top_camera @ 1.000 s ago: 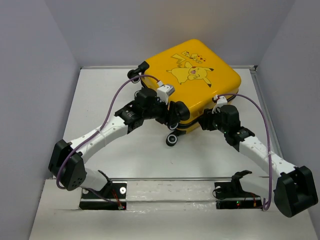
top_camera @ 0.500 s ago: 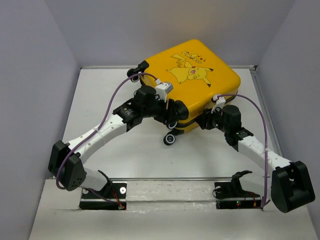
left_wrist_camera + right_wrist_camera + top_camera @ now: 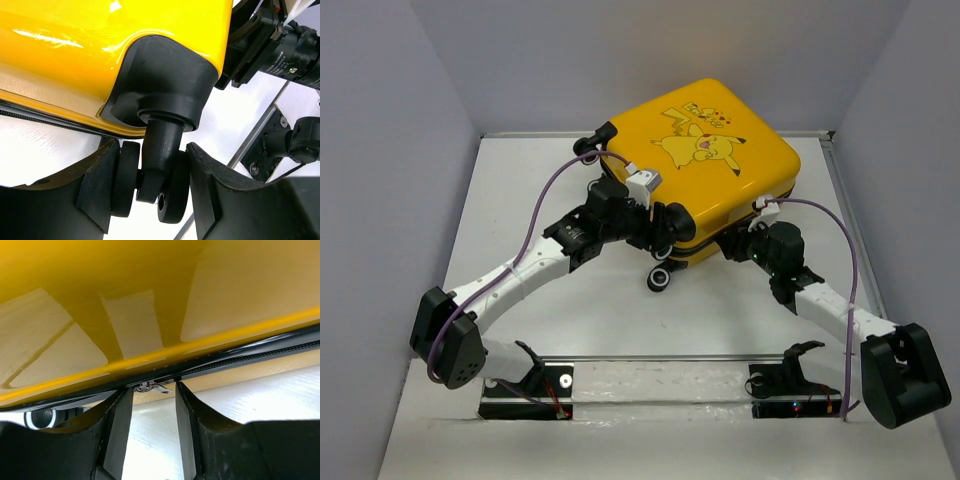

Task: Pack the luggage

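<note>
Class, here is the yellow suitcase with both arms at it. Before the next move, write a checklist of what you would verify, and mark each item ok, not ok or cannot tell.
1. Lid of the luggage down on its base: ok.
2. Grip of the left gripper on the caster wheel, a finger against each side: ok.
3. Aim of the right gripper at the zipper pull, which sits between its fingertips: ok.
4. Right gripper closed on that pull: not ok, jaws stand apart.
5. Zip run fully round the seam: cannot tell.
</note>
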